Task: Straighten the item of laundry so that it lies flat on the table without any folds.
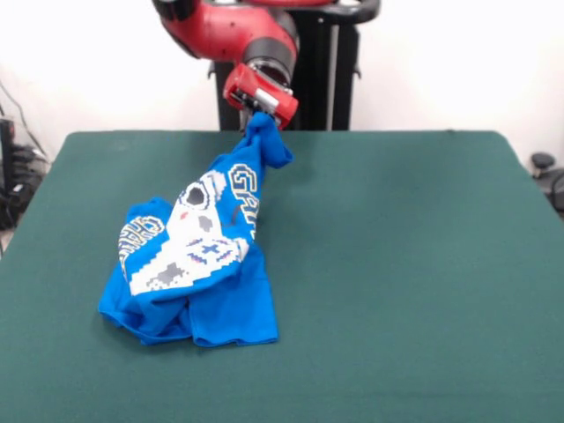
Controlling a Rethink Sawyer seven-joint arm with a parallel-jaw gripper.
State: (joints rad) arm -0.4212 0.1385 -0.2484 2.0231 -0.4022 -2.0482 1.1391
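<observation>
The bright blue T-shirt (204,256) with a white game controller print and yellow-outlined lettering is crumpled and folded on the dark green table (414,264), left of the middle. One end of it is lifted toward the far edge. My gripper (260,117), on the red arm coming down from above, is shut on that raised end of the shirt. The cloth hangs from it in a stretched strip down to the bunched lower part, which rests on the table.
The black pedestal (330,70) stands behind the table's far edge. Cables and dark equipment (16,167) sit off the left side, and a small dark object (545,167) off the right side.
</observation>
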